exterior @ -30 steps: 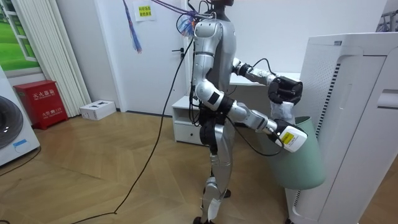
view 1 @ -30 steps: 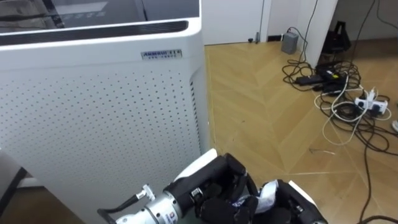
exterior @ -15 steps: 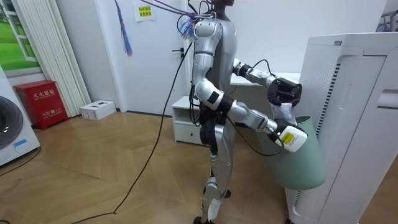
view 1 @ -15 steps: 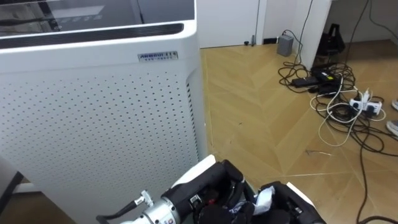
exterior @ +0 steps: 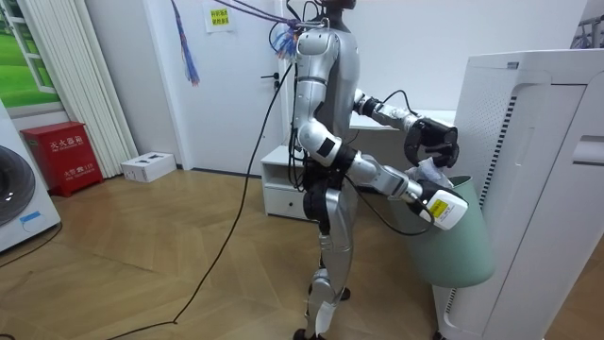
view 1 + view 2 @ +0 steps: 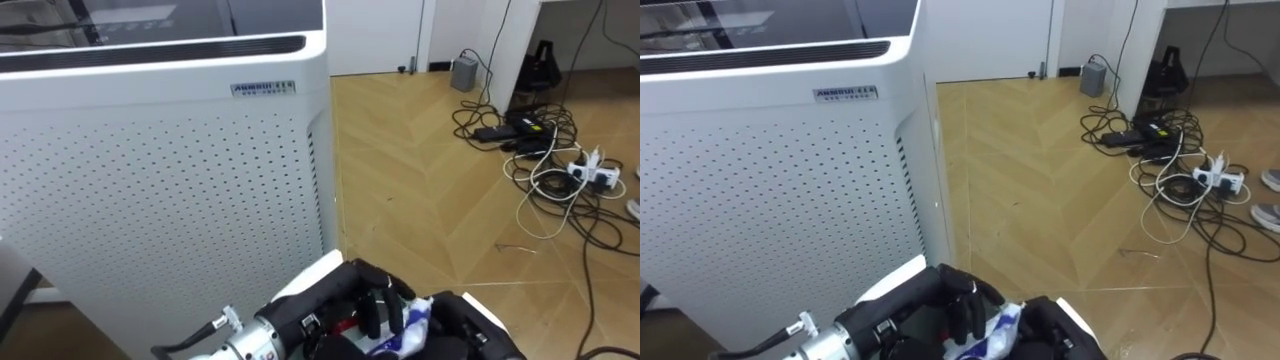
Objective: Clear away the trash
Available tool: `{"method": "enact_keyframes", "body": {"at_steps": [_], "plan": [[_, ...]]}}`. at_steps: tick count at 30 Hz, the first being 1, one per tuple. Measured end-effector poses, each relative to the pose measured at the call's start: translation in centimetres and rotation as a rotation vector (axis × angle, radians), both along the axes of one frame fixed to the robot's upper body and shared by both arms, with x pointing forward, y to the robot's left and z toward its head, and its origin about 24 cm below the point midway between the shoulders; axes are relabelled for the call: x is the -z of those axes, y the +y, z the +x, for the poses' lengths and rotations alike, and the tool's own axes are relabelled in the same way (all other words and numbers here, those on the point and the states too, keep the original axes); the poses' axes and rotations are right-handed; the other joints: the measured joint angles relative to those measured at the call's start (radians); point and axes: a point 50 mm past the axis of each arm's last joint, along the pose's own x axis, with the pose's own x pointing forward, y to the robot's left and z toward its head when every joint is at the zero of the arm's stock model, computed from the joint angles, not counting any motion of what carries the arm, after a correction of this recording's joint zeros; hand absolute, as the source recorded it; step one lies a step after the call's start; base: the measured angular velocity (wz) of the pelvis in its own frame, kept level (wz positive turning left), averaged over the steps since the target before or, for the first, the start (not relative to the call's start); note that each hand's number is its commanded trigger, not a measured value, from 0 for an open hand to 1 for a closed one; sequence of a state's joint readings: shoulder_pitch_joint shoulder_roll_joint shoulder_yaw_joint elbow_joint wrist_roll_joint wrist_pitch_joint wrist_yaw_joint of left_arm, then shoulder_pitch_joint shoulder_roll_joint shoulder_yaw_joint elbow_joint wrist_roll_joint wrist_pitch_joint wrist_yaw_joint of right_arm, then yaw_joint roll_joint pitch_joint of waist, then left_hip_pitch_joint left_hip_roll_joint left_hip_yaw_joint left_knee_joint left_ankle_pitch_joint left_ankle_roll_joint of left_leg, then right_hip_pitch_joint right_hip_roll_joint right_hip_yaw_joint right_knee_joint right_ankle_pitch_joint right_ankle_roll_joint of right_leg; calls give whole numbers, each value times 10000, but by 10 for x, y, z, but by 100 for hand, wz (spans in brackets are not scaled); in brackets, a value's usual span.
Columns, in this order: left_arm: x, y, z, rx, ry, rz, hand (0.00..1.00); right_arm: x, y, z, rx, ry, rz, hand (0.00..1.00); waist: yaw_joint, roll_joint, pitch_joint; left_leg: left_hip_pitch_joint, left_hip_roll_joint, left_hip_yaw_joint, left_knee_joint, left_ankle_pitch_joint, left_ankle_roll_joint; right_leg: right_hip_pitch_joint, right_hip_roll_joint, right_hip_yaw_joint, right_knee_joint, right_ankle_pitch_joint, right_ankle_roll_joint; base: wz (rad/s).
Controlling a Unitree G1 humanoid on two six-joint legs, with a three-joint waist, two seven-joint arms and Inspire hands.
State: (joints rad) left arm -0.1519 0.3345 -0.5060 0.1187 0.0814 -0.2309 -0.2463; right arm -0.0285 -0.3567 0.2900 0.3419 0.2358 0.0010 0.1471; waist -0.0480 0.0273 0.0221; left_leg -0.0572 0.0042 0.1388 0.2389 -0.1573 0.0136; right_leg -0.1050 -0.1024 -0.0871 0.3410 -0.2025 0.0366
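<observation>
— Whereabouts of the garbage (image 6: 412, 322)?
— Near, at the bottom edge: a crumpled white-and-blue scrap, touching the underside of the dark left robot hand (image 6: 343, 300). In the room view, just above the rim of the green bin (image 5: 458, 250).
— Clamped on it?
— Cannot tell: pinched or merely resting against it.
— Right robot hand (image 5: 442, 210)?
— Against the bin's outer wall, just below the rim. Grip there, cannot tell either.
— Surroundings?
— White air purifier (image 6: 160, 170) on the left; tangled cables (image 6: 545, 150) on the wood floor (image 6: 420, 180), far right.
</observation>
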Motion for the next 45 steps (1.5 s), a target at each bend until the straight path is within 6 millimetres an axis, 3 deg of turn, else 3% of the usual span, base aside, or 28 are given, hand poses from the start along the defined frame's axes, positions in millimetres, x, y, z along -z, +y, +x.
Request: {"method": "enact_keyframes", "body": {"at_steps": [12,27,30,37,39,40,45], "plan": [[0,6,1,-181,-235,446,0,0,0,0,-5,7,-6,100,12,1,0,-14,0,-12,1,0,0,10,2,-2,-9,0,0,0],[7,40,-2,-1703,-162,593,0,0,-5,-3,61,-166,-49,100,6,16,-12,17,5,-65,-23,-1,-2,125,13,-69,-21,5,-1,1],[12,49,-7,-2282,-51,492,0,3,-9,-7,423,-88,-2,100,13,-29,-54,250,4,-80,-46,-1,-2,405,12,-89,-146,8,4,2],[27,79,-29,-4366,382,-377,0,11,-40,-33,2746,-284,400,100,153,-121,-92,427,-2,-257,-187,-2,-4,695,28,-306,-498,28,24,8],[32,90,-39,-5083,472,-373,0,17,-48,-45,3522,-159,297,100,162,-159,-136,530,-13,-386,-246,-1,-6,887,29,-453,-650,34,28,17],[36,97,-45,-5598,497,-381,0,22,-55,-55,4012,-18,115,100,180,-199,-207,547,-23,-488,-272,0,-9,974,30,-543,-726,39,29,28],[56,130,-65,-8113,833,-137,0,37,-87,-89,6224,676,-771,100,311,-210,-231,689,-41,-636,-402,-3,-25,1266,35,-784,-917,48,37,14]]}}
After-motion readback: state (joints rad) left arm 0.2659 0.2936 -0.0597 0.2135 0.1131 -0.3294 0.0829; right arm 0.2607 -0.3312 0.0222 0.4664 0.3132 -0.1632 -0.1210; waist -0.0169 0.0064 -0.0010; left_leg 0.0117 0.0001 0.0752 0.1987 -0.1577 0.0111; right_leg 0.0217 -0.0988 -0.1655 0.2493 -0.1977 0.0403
